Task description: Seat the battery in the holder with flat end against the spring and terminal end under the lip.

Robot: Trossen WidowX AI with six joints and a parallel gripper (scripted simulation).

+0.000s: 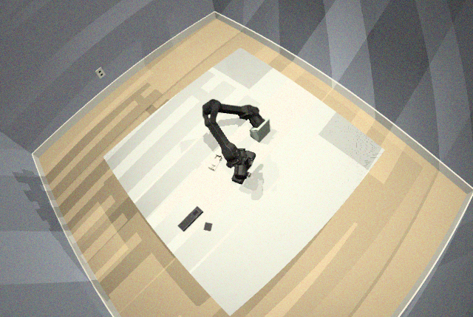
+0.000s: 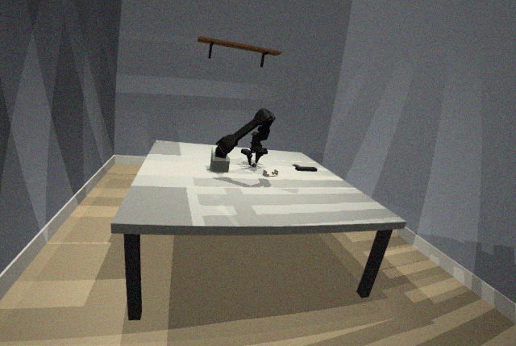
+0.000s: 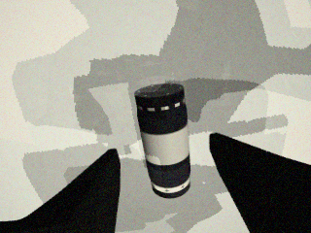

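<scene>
Battery [image 3: 162, 139] lies loose on table [image 3: 39, 39], between spread gripper [image 3: 165, 175] fingers, untouched. Holder [image 1: 215, 162] sits nearby. Best: descend centred, fingers square across body, close gently.

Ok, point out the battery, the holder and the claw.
battery [image 3: 163, 142]: wrist view, on its pale middle band.
holder [image 1: 215, 162]: top view, on its light frame.
claw [image 3: 165, 178]: wrist view, midway between the open fingertips.

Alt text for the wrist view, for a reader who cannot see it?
A battery, black with a pale middle band, lies on the table between the two dark fingers of the open hand. Neither finger touches it. Grey shadows patch the surface around it.
</scene>
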